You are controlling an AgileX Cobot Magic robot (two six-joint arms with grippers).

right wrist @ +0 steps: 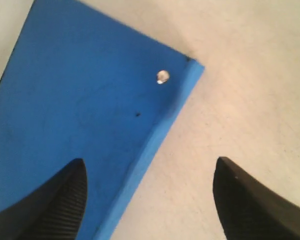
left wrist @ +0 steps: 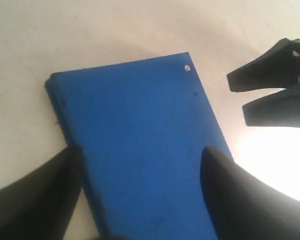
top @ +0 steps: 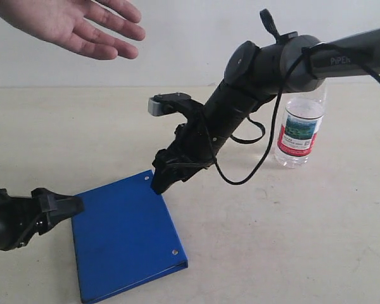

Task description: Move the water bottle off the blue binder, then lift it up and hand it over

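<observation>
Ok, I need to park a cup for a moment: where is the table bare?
Widest bare stretch: the table in front of the water bottle, right of the blue binder. Also bare: the strip behind the binder, toward the person's hand. Crowded: the binder's far corner under the right tool, and its left edge at the left tool.

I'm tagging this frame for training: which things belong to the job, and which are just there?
Job: water bottle, blue binder, left fingers, right fingers, probably the person's open hand.
Just there: table, black cable hanging from the right arm.
</observation>
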